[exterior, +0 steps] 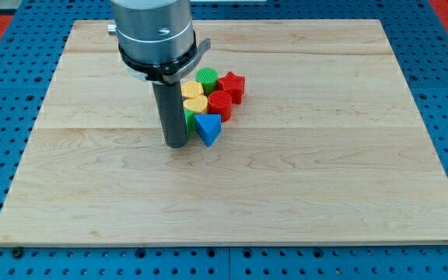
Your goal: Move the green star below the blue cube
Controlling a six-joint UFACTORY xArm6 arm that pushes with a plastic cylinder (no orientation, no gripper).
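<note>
My tip [176,144] rests on the wooden board [232,187] just left of a tight cluster of blocks. A green block [189,120] peeks out right beside the rod, mostly hidden by it; its shape cannot be made out. A blue triangle [208,128] lies at the cluster's bottom, just right of the rod. No blue cube shows; it may be hidden behind the rod.
The cluster also holds a yellow heart [196,104], another yellow block [192,89], a green round block [207,77], a red round block [220,103] and a red star [232,85]. The arm's grey body [152,31] covers the board's upper left middle.
</note>
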